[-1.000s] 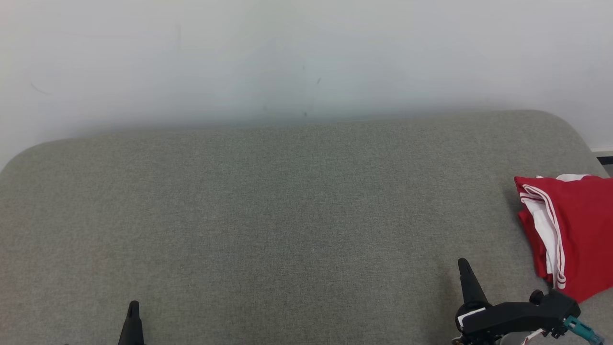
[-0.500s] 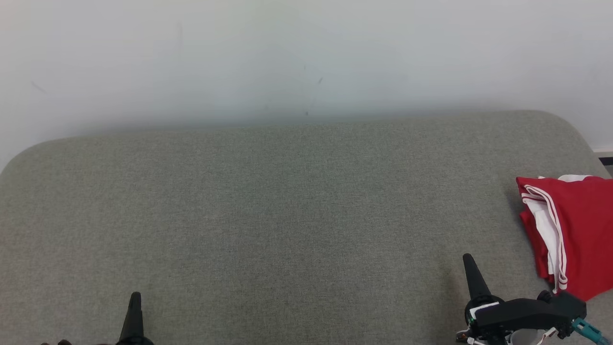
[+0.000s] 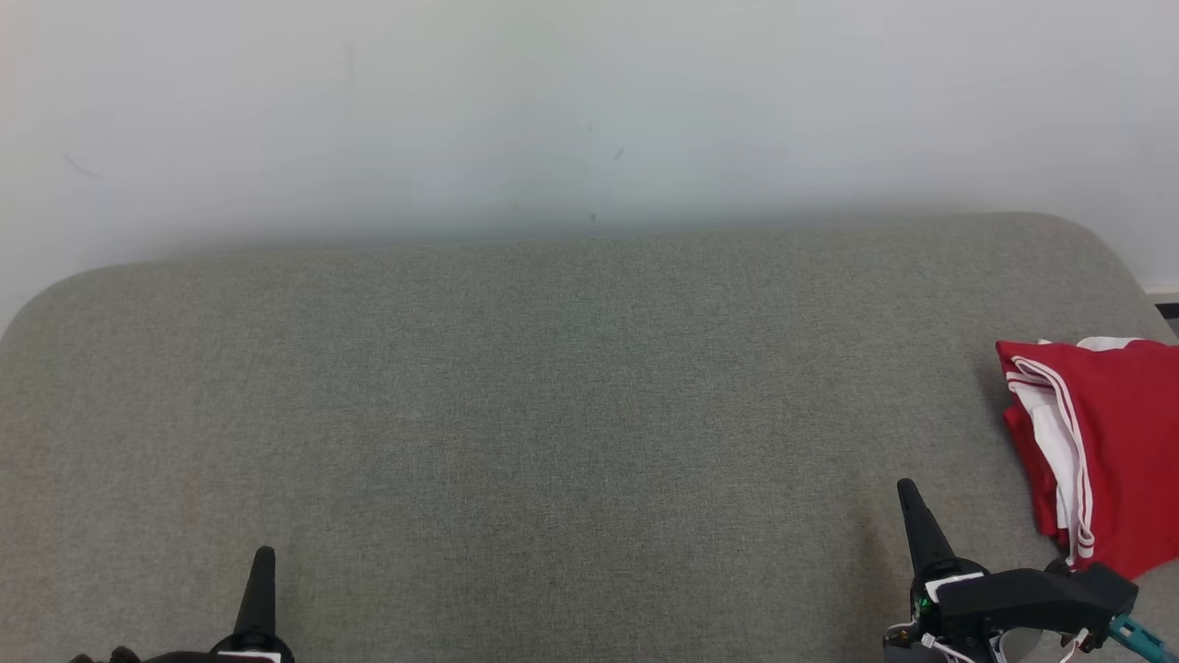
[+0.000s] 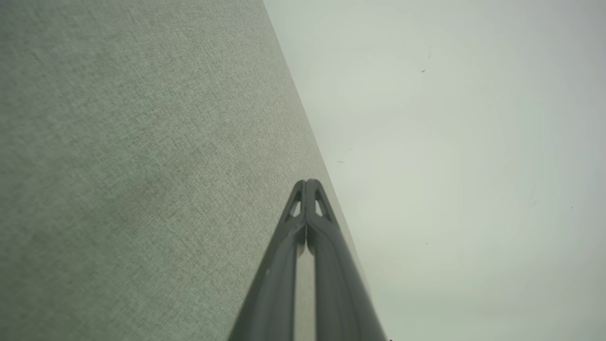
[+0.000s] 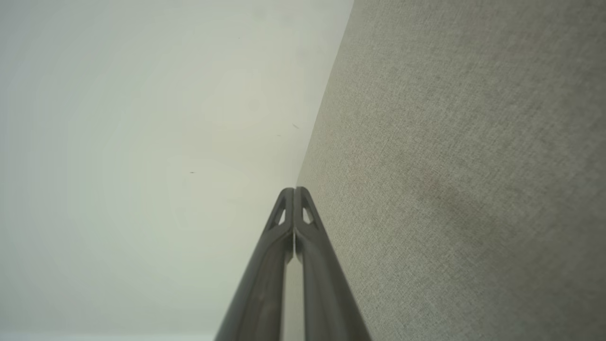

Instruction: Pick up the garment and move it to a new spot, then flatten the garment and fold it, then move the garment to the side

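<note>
A: Garment, lying where?
B: Lying folded on grey cushion, right edge, showing red w/ white striped trim.
A: Grippers doing what?
B: Left gripper hovering near-left, fingers pressed together, holding nothing. Right gripper hovering near-right, likewise closed & empty, sitting just left of garment, not touching.

Jersey is lying folded at far rt of grey cushion, red w/ white sleeve & striped trim showing, partly out of frame.
</note>
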Robot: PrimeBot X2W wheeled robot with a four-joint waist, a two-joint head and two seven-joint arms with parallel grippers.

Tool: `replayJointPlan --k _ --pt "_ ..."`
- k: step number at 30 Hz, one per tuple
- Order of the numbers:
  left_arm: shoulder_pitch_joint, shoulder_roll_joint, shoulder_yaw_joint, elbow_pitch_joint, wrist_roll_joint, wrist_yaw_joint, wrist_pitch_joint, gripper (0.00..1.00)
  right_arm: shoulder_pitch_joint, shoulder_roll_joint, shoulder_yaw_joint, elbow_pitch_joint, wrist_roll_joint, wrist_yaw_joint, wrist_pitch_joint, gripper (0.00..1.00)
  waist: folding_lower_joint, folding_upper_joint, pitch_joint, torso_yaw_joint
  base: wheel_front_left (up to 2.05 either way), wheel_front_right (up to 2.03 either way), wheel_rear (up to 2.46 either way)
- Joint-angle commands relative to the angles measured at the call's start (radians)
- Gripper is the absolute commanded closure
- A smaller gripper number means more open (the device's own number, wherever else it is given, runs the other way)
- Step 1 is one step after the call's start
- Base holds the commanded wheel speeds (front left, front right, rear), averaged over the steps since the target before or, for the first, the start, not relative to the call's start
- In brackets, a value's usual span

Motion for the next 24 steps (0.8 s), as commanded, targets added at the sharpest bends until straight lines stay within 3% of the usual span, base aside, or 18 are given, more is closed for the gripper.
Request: replayJointPlan --k 1,24 --pt "-0.02 0.006 0.003 -0.011 -0.027 -0.01 0.007 1.0 0.002 0.001 -0.005 -0.012 0.029 -0.002 0.007 1.0 0.0 0.0 0.0 0.0 0.0 0.0 0.0" --pt "-0.038 0.007 0.004 -0.025 -0.208 -0.014 0.053 1.0 0.007 0.002 -0.029 -0.048 0.207 -0.002 0.054 1.0 0.0 0.0 0.002 0.007 0.0 0.0 0.0"
